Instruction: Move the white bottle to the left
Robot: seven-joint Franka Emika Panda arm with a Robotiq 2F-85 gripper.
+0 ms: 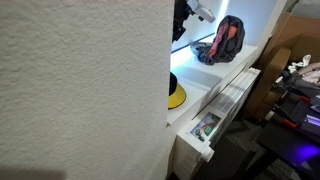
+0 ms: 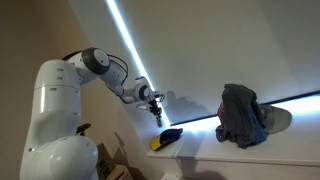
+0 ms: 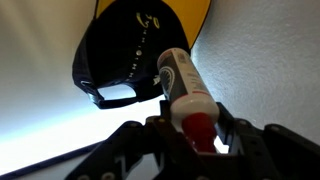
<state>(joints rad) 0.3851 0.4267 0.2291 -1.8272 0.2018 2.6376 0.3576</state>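
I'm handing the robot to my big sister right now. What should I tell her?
Gripper: shut on the white bottle, holding it near its red top.
Where things are: in an exterior view the gripper hangs well above the ledge, over the yellow-and-black cap. The red-and-black bag sits further along the ledge.
Done: the bottle is grabbed and seems lifted off the ledge.
Left: lower it a little, set it down upright, open the gripper and back away.
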